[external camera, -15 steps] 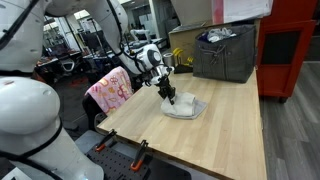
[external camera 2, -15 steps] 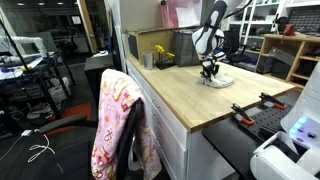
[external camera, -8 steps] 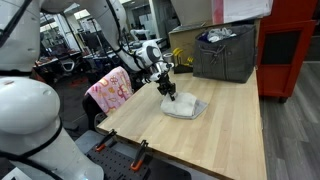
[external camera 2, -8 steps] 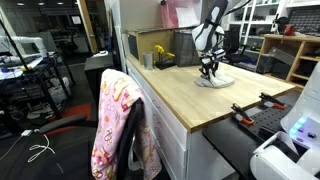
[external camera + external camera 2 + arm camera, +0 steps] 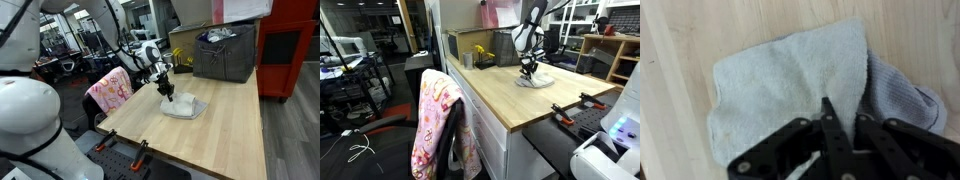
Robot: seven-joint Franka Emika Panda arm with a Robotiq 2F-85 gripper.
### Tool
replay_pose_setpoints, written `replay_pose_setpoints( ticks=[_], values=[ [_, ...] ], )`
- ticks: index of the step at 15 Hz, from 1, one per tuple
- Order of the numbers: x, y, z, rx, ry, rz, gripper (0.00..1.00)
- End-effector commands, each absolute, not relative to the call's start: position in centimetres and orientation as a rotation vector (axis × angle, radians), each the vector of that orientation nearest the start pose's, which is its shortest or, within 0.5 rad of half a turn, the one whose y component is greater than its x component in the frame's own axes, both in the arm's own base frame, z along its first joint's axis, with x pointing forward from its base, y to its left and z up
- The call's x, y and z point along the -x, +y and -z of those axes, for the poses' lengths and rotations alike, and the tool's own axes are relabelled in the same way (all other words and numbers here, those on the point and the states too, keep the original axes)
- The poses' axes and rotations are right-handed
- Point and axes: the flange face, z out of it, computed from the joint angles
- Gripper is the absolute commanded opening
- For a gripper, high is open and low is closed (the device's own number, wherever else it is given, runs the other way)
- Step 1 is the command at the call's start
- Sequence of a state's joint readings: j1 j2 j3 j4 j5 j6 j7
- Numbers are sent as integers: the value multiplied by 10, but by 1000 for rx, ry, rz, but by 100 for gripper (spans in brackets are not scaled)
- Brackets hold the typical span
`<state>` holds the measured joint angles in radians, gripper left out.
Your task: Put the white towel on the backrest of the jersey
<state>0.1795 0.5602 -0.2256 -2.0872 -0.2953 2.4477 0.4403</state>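
end effector [image 5: 830,112]: fingers narrow, tips down on white towel [image 5: 790,90], cloth pinched between them | white towel: crumpled flat on wooden surface [image 5: 215,140], mid-surface | pink patterned jersey [image 5: 438,120]: draped over chair backrest beside the surface's edge, well apart from towel

wrist view's lower edge cutting off the gripper [image 5: 830,112], its fingers [image 5: 840,140] dark and blurred; white towel [image 5: 790,80] partly hidden beneath them; in an exterior view, support under the jersey [image 5: 440,125] mostly covered, contact at the towel too small to tell
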Motion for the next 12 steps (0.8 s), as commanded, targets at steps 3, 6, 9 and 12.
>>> replay_pose_setpoints(
  ticks=[3, 6, 9, 12],
  values=[
    [-550, -28, -183, 3389, 447, -264, 3],
    [-556, -16, -211, 3350, 468, -246, 3],
    [-564, 9, -239, 3309, 449, -206, 3],
    [-567, 32, -265, 3297, 444, -142, 3]
  ],
)
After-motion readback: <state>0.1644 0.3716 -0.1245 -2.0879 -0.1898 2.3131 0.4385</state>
